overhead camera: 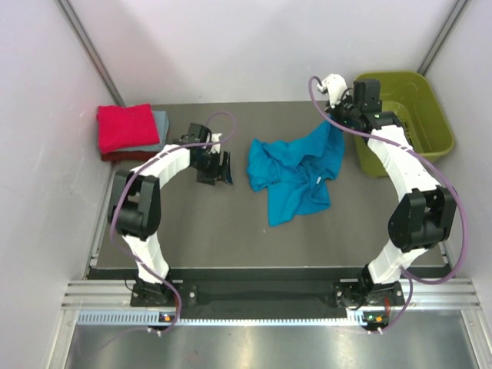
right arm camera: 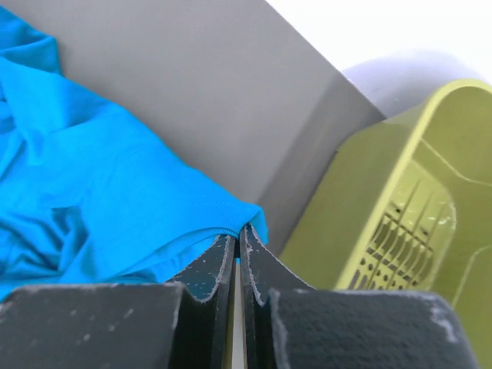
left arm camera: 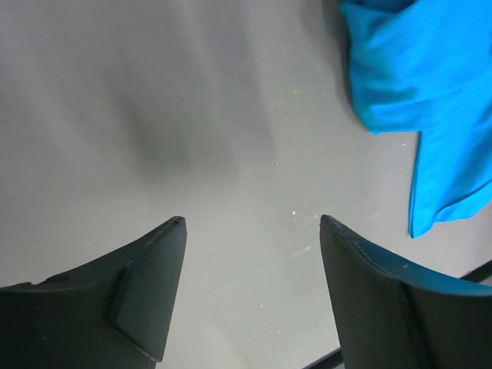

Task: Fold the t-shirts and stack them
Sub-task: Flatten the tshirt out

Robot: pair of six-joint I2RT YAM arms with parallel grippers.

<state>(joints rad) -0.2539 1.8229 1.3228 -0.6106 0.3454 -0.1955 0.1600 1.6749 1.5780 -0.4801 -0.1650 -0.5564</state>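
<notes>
Bright teal-blue cotton t-shirt (overhead camera: 292, 173) lies crumpled on the grey table (overhead camera: 192, 238); olive-green plastic basket (overhead camera: 430, 115) just right, folded red shirt (overhead camera: 127, 127) far left; right gripper (right arm camera: 238, 234) clamps its corner by the basket; left gripper (left arm camera: 250, 223) hangs near its left edge, jaws apart, empty.

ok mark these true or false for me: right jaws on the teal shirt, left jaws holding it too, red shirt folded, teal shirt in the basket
The right jaws are shut on the teal shirt's edge. True.
The left jaws hold it too. False: they stand open over bare table, the shirt off to one side.
The red shirt lies folded over the grey-blue shirt. True.
The teal shirt is in the basket. False: it lies crumpled on the table beside it.
</notes>
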